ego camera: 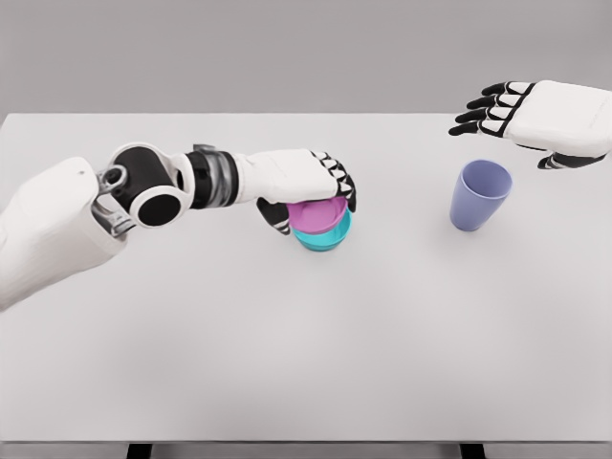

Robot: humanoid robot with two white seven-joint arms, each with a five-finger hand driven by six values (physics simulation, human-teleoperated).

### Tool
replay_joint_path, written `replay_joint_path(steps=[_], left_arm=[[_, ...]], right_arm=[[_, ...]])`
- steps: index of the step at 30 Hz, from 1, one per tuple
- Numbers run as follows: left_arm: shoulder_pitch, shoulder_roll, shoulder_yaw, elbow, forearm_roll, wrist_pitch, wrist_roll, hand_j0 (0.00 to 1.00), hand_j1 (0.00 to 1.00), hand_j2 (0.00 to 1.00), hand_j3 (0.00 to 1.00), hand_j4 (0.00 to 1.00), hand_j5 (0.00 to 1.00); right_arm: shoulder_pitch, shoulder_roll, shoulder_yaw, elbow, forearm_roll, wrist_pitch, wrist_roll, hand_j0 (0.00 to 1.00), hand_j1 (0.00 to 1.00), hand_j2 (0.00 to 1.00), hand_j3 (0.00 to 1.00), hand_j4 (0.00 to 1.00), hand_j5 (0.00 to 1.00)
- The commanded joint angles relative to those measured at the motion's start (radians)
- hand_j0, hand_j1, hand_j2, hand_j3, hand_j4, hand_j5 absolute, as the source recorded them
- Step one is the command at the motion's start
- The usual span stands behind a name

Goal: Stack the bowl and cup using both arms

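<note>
The pink (316,215) bowl, just above the teal (323,235) one, is gripped by the left robot hand (308,182); the right robot hand (535,117) hovers spread-fingered above the blue cup (479,195).

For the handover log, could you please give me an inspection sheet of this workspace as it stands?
Surface: white table, bare apart from the job's things.
Job's things: teal bowl with pink held over it, near the middle; blue cup upright, standing apart to the right.
Clutter: nothing seen.
Hands: left hand curled around the pink bowl; right hand open, above and behind the cup, not touching it.
Cables: nothing seen.
Surroundings: plain grey backdrop; dark table legs at the bottom edge.
</note>
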Motion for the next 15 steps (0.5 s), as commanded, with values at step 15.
replay_joint_path(steps=[15], left_arm=[[0.006,-0.052,-0.018,0.065,-0.019,0.001,0.000,0.69,0.69,0.69,0.69,0.69,0.69]], right_arm=[[-0.002,-0.001,0.000,0.000,-0.004,0.003,-0.001,1.00,1.00,1.00,1.00,1.00,1.00]])
